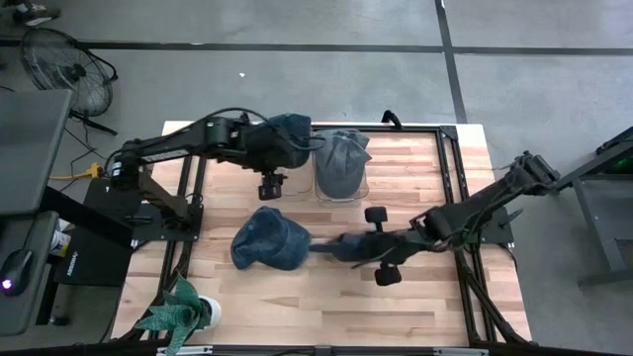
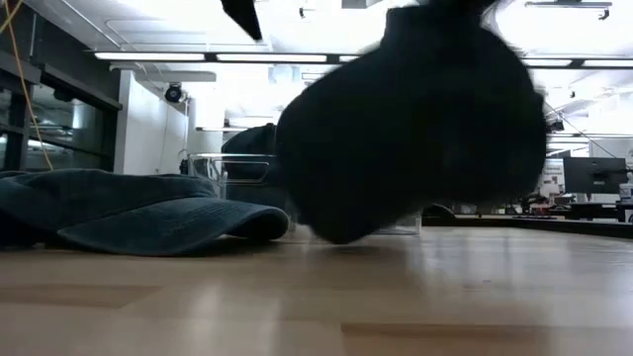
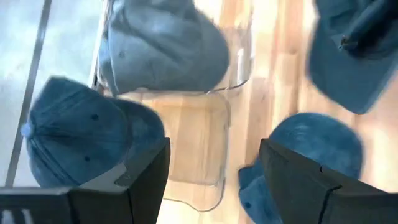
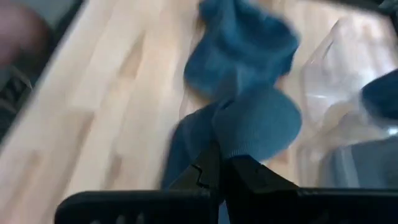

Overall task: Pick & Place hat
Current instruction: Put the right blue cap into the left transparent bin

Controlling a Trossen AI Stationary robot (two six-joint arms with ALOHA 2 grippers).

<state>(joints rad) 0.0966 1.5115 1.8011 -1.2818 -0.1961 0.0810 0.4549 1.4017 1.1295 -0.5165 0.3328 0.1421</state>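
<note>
A blue hat (image 1: 269, 240) lies on the wooden table, left of centre; the low view shows it flat on the boards (image 2: 129, 213). My right gripper (image 1: 326, 247) is at its right side, shut on another hat's cloth (image 4: 217, 171). A darker blue hat (image 1: 289, 133) rests at the table's far edge. A grey hat (image 1: 342, 160) sits in a clear container (image 1: 341, 198). My left gripper (image 1: 272, 188) hovers open (image 3: 214, 146) between the far hat and the container, holding nothing. A large dark blurred shape (image 2: 415, 119) fills the middle of the low view. My right gripper pinches a separate blue hat between its two shut fingers, at the hat's edge. Brim or crown edge, I cannot tell. The fingers come at a slant from the table's right. The rest of the hat (image 4: 242, 43) hangs above the table.
A small potted plant (image 1: 183, 314) stands at the table's near left corner. Black frame rails (image 1: 450, 168) run along the table's sides. Bare wood lies near the front edge (image 1: 326, 307). A fan (image 1: 64, 64) stands on the floor beyond the far left corner.
</note>
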